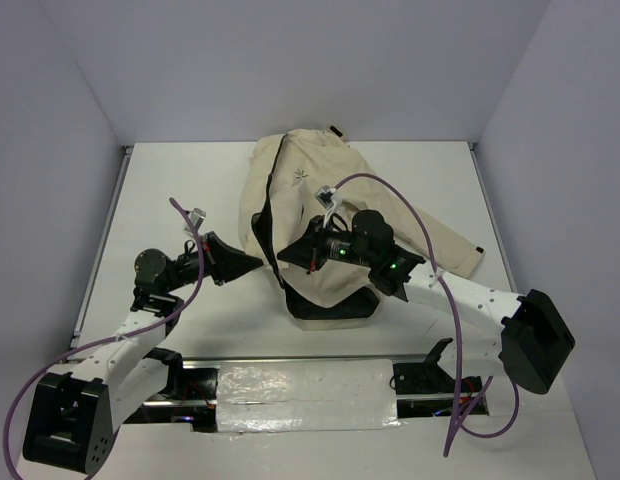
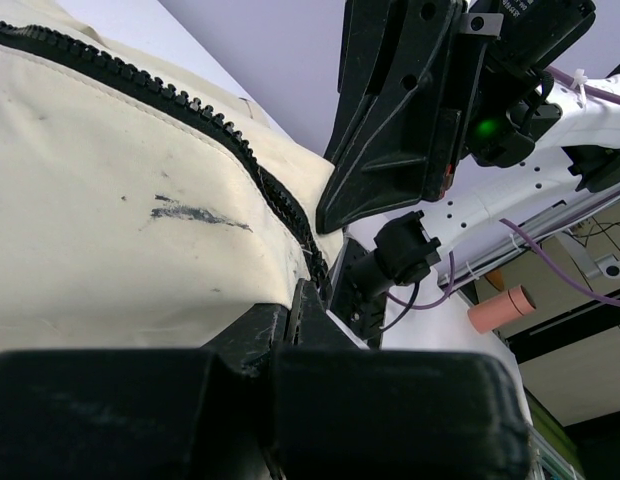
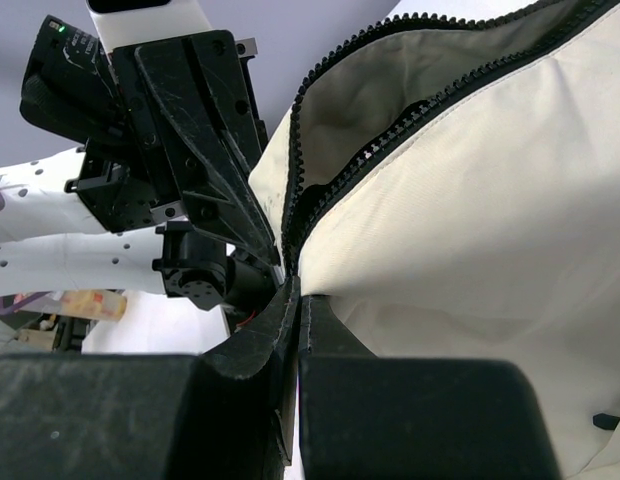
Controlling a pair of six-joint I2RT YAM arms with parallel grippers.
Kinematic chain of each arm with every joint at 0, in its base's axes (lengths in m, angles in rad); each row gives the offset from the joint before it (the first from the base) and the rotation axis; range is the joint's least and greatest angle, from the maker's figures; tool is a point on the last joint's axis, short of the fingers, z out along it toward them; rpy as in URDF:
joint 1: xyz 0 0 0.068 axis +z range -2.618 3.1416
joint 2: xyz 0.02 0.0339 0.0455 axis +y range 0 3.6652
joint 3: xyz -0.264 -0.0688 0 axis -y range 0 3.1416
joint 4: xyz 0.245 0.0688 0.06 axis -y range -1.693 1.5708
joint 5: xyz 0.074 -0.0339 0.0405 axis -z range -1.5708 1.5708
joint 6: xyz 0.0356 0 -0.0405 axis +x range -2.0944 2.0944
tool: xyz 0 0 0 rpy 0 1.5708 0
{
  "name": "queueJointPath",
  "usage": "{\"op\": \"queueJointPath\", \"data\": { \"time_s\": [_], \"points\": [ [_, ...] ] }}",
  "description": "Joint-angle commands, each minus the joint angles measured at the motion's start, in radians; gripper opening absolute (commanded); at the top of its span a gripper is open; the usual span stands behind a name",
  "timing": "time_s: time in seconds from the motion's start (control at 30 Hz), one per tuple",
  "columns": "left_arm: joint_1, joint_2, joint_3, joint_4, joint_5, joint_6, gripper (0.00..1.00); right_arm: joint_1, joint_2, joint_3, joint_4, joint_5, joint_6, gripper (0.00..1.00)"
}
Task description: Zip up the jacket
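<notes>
The cream jacket [image 1: 325, 190] lies crumpled in the middle of the table, with its dark lining showing at the near hem [image 1: 330, 308]. Its dark zipper [image 1: 269, 205] runs down the left front; the small dark logo [image 1: 300, 178] sits beside it. My left gripper [image 1: 257, 262] reaches in from the left and is shut on the zipper edge near the hem [image 2: 300, 298]. My right gripper [image 1: 287, 257] faces it from the right, almost tip to tip, shut at the zipper's lower end [image 3: 295, 290]. In the right wrist view the two tooth rows [image 3: 390, 140] spread apart above that point.
A jacket sleeve [image 1: 450, 245] stretches toward the right. Purple cables [image 1: 190, 290] loop over both arms. White walls enclose the table on three sides, and a shiny strip [image 1: 300, 385] runs along the near edge between the arm bases.
</notes>
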Motion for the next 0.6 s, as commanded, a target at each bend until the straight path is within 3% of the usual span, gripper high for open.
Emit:
{"op": "queueJointPath", "data": {
  "time_s": [0.0, 0.57],
  "points": [
    [-0.006, -0.014, 0.005, 0.07, 0.01, 0.0, 0.0, 0.011, -0.012, 0.0, 0.092, -0.008, 0.002, 0.0],
    [-0.015, 0.011, 0.001, 0.151, 0.073, -0.042, 0.0, 0.011, 0.031, 0.011, 0.21, -0.011, 0.015, 0.0]
  ]
}}
